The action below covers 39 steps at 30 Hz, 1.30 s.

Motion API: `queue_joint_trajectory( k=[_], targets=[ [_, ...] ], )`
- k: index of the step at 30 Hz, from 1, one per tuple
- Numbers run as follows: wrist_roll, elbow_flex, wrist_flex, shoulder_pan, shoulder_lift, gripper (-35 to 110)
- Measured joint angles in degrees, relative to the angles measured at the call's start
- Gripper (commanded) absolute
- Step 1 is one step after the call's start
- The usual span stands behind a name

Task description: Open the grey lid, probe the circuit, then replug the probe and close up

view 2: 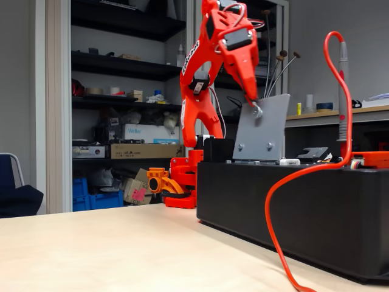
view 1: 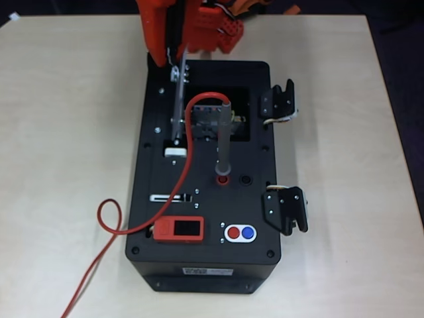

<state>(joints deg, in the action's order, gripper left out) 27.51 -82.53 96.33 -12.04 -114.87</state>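
The grey lid (view 1: 179,99) (view 2: 262,129) stands tilted up almost upright on the black box (view 1: 205,258) (view 2: 292,201), hinged at its lower edge. My orange gripper (view 1: 177,67) (view 2: 252,104) reaches down from above and is shut on the small round knob near the lid's top edge. Beside the raised lid, the dark recess with the circuit (view 1: 211,120) lies uncovered. The probe (view 1: 224,139) (view 2: 343,91) stands upright, plugged into the round red socket (view 1: 223,179). Its red cable (view 1: 189,152) (view 2: 276,201) arcs from the probe's top and trails off the box onto the table.
On the box are a white slider tab (view 1: 174,152), a red module with a dark screen (view 1: 180,230), a red and blue button pair (view 1: 240,232) and a black socket (view 1: 246,179). Two black brackets (view 1: 278,103) (view 1: 286,209) stick out on the right side. The cable loops on the table (view 1: 109,218).
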Motion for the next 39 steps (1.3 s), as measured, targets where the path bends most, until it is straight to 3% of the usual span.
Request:
queue_joint_trajectory(
  k=[15,21,27,39],
  targets=[
    [-5.4,-4.3,-5.4,-10.8,3.0,1],
    [-5.7,-5.9,-8.8,-12.8,6.0,19],
    [-8.1,-7.0,-9.5,-12.5,6.8,27],
    [-8.0,-6.4,-10.3,-11.3,6.8,22]
  ],
)
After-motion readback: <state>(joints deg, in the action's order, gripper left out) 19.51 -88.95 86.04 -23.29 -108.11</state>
